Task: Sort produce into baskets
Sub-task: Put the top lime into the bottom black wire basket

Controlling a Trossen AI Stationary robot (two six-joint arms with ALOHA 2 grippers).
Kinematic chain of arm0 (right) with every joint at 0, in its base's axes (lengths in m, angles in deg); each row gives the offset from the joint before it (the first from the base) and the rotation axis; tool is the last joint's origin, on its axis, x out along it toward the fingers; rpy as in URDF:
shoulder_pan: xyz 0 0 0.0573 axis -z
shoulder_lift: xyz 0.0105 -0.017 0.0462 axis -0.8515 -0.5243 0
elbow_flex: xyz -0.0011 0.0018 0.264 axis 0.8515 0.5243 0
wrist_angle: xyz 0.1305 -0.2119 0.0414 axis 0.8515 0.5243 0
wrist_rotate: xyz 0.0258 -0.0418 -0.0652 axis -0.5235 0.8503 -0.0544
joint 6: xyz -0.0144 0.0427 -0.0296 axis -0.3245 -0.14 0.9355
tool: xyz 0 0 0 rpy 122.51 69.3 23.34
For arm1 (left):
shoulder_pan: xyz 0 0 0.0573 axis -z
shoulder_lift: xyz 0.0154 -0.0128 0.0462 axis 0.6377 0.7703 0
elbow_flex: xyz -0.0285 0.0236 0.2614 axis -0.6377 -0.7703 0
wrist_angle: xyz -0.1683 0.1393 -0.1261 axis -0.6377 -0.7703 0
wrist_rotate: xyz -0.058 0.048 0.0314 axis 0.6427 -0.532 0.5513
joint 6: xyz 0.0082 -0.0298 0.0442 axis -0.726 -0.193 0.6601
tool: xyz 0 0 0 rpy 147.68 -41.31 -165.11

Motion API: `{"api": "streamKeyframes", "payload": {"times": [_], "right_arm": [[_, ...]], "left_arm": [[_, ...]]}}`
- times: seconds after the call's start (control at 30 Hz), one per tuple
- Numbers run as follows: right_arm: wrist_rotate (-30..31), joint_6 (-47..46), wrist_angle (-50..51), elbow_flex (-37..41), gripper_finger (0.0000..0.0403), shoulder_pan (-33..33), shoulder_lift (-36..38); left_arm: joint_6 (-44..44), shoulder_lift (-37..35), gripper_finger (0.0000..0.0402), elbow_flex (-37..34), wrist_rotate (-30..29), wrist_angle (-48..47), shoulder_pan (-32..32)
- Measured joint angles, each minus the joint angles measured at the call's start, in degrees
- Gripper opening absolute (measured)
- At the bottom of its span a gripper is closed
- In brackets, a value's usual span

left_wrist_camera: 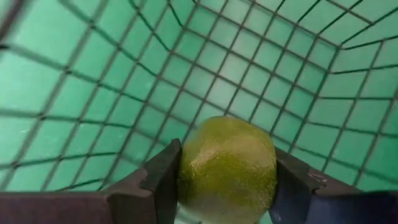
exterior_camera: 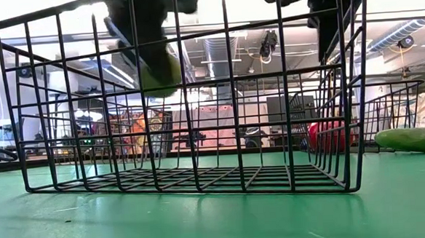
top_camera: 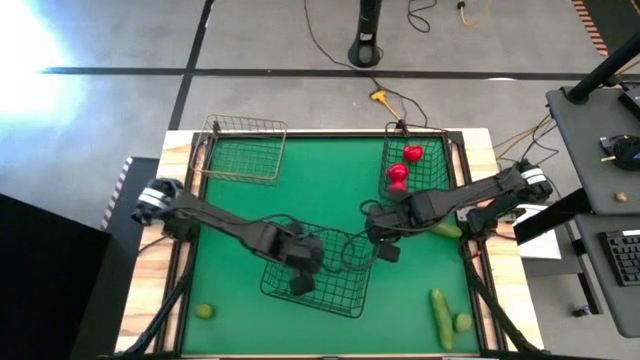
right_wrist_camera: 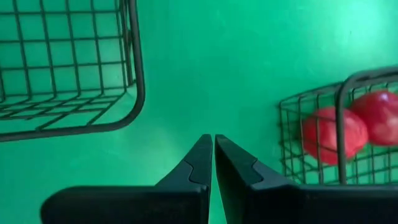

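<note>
We see the left gripper clamped on a lime, poised above the large basket; right gripper fingers together, hovering over the mat.

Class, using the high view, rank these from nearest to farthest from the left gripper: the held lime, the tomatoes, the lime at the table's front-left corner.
1. Held lime, between the left gripper's fingers.
2. Front-left corner lime.
3. Tomatoes, in the back-right basket.
</note>
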Motion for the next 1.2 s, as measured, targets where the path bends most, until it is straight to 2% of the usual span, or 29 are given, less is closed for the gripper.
{"api": "streamKeyframes", "payload": {"times": [0.13,0.23,0.43,0.57,0.7,0.83,1.0,1.2], "right_arm": [[-0.1,-4.4,2.1,0.0,0.0013,-2.5,0.1],[-0.1,-10.3,3.8,0.4,0.0013,-6.8,0.1],[-0.6,-29.4,2.3,3.1,0.0013,-19.1,0.1],[-5.8,-40.2,0.9,3.4,0.0013,-26.7,-1.3],[-9.0,-46.2,-0.8,3.4,0.0013,-32.2,-2.8],[-14.3,-49.5,-1.5,3.4,0.0013,-36.4,-5.1],[-21.0,-48.7,-3.3,3.4,0.0013,-41.2,-10.4],[-34.0,-46.8,-2.7,2.4,0.0013,-42.0,-15.8]], "left_arm": [[-0.4,4.9,0.0166,3.9,0.4,-1.6,-0.1],[-1.9,7.0,0.0166,5.0,1.2,-1.7,-0.1],[-4.7,8.2,0.0167,3.3,1.5,-0.8,-0.9],[-10.3,8.2,0.0171,1.2,1.1,2.5,-1.5],[-14.9,8.2,0.0175,-0.5,0.8,5.7,-1.5],[-18.6,8.2,0.0184,-1.8,0.8,7.7,-1.5],[-22.0,8.2,0.0214,-2.4,0.7,8.0,-1.5],[-25.1,8.2,0.0264,-0.2,-1.1,6.0,-1.5]]}}
